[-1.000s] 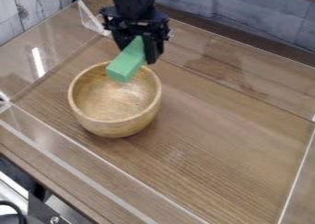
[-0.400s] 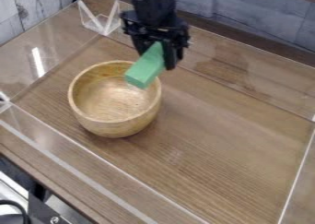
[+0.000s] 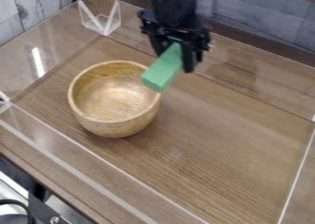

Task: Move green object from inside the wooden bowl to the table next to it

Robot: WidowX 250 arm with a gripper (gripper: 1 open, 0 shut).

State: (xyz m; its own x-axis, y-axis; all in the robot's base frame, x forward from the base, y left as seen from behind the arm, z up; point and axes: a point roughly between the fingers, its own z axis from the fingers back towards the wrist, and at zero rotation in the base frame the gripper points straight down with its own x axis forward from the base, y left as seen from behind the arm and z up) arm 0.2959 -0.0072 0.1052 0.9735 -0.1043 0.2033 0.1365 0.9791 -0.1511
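Green object [image 3: 164, 71] pinched at upper end by fingers [image 3: 180, 51], hanging tilted in air over right rim of wooden bowl [image 3: 114, 100], lower end just past rim. Step in hand: carry out of bowl. Next: clear rim sideways, lower onto bare table [image 3: 227, 126] beside bowl, release.

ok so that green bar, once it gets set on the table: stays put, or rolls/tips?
Probably stays put. The green bar looks flat-sided and rectangular, so rolling seems unlikely. It hangs tilted from the gripper, held at one end without sagging, so it is likely stiff and light. Landing end-first on the glossy table, it may topple flat or slide a little.
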